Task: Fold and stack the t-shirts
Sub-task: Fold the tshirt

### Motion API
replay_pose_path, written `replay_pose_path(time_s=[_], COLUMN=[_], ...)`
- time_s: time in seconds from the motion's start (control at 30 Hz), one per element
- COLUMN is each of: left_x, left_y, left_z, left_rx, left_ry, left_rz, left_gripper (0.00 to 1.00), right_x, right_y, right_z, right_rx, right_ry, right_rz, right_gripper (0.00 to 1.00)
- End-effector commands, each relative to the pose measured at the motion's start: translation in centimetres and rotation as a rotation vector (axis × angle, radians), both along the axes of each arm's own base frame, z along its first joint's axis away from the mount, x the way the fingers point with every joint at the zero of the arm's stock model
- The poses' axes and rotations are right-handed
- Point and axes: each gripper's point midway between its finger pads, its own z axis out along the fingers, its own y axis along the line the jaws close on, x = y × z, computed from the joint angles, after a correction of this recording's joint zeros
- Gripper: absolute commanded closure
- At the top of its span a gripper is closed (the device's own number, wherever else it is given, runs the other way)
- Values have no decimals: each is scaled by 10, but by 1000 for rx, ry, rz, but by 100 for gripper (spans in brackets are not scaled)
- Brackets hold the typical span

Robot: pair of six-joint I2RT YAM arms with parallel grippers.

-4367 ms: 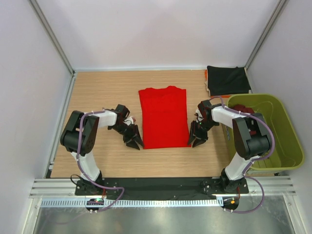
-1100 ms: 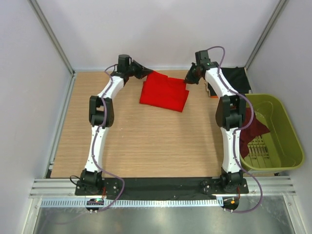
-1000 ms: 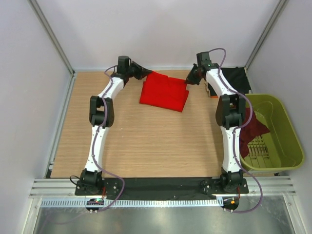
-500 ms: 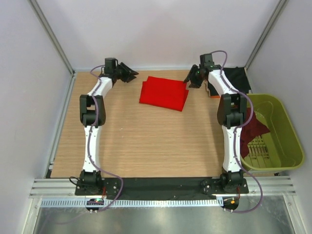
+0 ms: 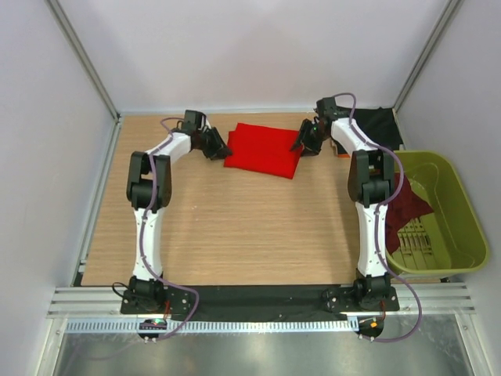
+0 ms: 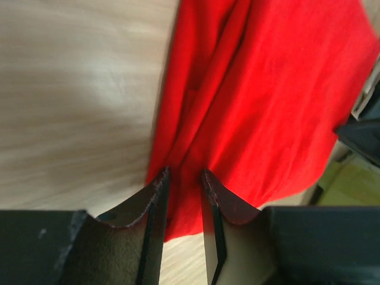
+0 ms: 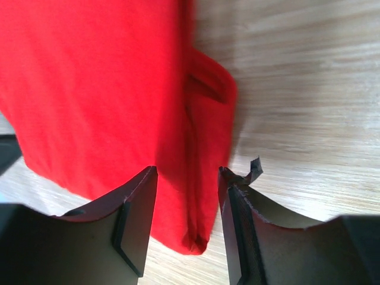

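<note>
Folds of the red t-shirt (image 5: 264, 150) lie upper centre on the tabletop (image 5: 235, 227); left fingers (image 6: 155, 196) narrowly parted at its edge, right fingers (image 7: 139, 208) about half open over it. Black t-shirt (image 5: 383, 125) partly hidden behind the right arm (image 5: 368, 180).

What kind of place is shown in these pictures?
Probably a robot test cell in a lab: the left arm and right arm are bolted at the near edge of a wooden table, and plain white walls with metal framing enclose it.
</note>
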Motion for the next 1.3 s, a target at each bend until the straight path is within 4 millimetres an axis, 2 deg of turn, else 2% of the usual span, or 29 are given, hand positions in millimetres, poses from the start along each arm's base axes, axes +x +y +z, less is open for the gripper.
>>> replay_pose_path(time_s=[0.0, 0.07, 0.1, 0.13, 0.2, 0.23, 0.33, 0.47, 0.57, 0.6, 0.67, 0.7, 0.83, 0.97, 1.0, 1.07, 1.2, 1.27], left_x=[-12, -17, -17, -18, -23, -25, -32, -34, -29, -28, -29, -29, -43, -53, -55, -60, -63, -64], left_y=[12, 15, 16, 16, 17, 20, 31, 36, 28, 24, 16, 14, 1, -8, -7, -4, 3, 5], left_z=[19, 12, 8, 6, -2, -5, -1, 17, 39, 42, 43, 42, 27, 13, 10, -3, -15, -17], left_rx=[76, 96, 100, 98, 106, 111, 156, 161, 110, 101, 78, 72, 53, 68, 79, 106, 155, 175], left_ry=[-43, -20, -13, -4, 29, 44, 51, 34, 1, -7, -1, 3, 42, 73, 78, 118, 148, 145], left_rz=[-38, -40, -37, -35, -25, -14, 37, 93, 110, 100, 76, 69, 0, -54, -62, -65, -85, -95], left_gripper=[70, 71, 75, 80, 88, 88, 86, 85, 77, 73, 71, 70, 69, 69, 69, 69, 72, 75], right_x=[-4, -6, -6, -6, -9, -12, -15, -22, -21, -19, -14, -12, -2, 5, 4, 4, -11, -19], right_y=[3, 1, 0, -1, -2, -3, -5, -4, -1, -1, 0, 0, -4, -4, -4, 0, 0, -3], right_z=[5, -5, -7, -10, -16, -20, -20, -23, -16, -12, 1, 7, 22, 18, 9, 7, 8, 19], right_rx=[9, 3, 1, -3, -6, -7, -15, -14, 8, 13, 17, 20, 29, 47, 51, 68, 65, 55], right_ry=[-20, -12, -12, -13, -2, 8, 8, 13, -8, -20, -53, -67, -110, -105, -84, -75, -45, -49], right_rz=[27, 12, 7, 3, -3, -4, -10, -3, 8, 7, 5, 6, -6, -10, -8, 0, 19, 24], right_gripper=[49, 53, 56, 64, 72, 78, 85, 92, 86, 77, 68, 60, 49, 47, 47, 46, 46, 46])
